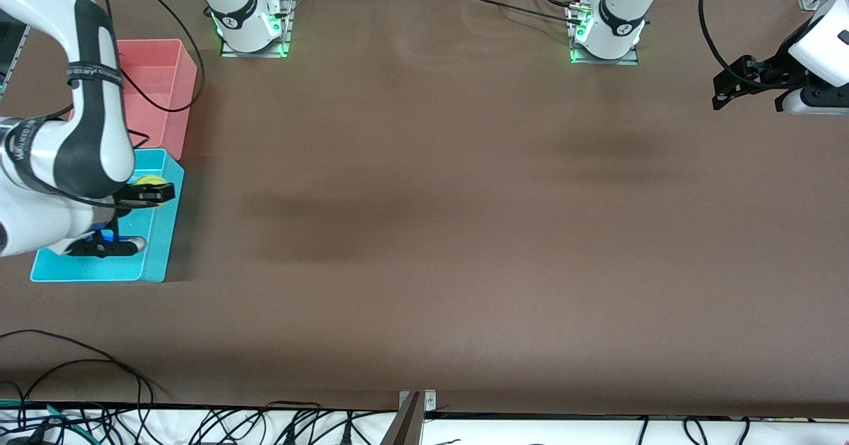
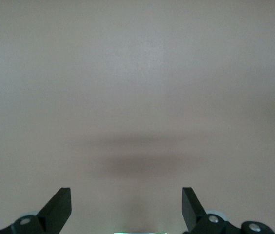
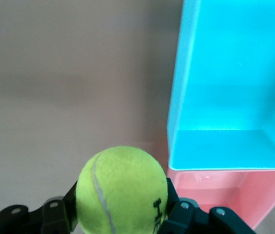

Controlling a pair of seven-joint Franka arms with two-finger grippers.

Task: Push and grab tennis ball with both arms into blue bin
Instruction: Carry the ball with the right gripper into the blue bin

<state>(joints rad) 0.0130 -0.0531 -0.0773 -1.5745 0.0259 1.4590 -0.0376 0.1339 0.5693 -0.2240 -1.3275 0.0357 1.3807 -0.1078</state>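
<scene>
My right gripper (image 1: 149, 190) is shut on the yellow-green tennis ball (image 1: 150, 180) and holds it over the blue bin (image 1: 156, 236) at the right arm's end of the table. In the right wrist view the ball (image 3: 122, 190) sits between the black fingers, with the blue bin (image 3: 225, 87) and the bare table past it. My left gripper (image 1: 729, 90) is open and empty, up over the left arm's end of the table; its wrist view shows only bare table between the fingertips (image 2: 59, 204).
A pink bin (image 1: 162, 83) stands against the blue bin, farther from the front camera; it also shows in the right wrist view (image 3: 225, 195). Black cables lie along the table's near edge (image 1: 79, 365). The brown tabletop stretches between the arms.
</scene>
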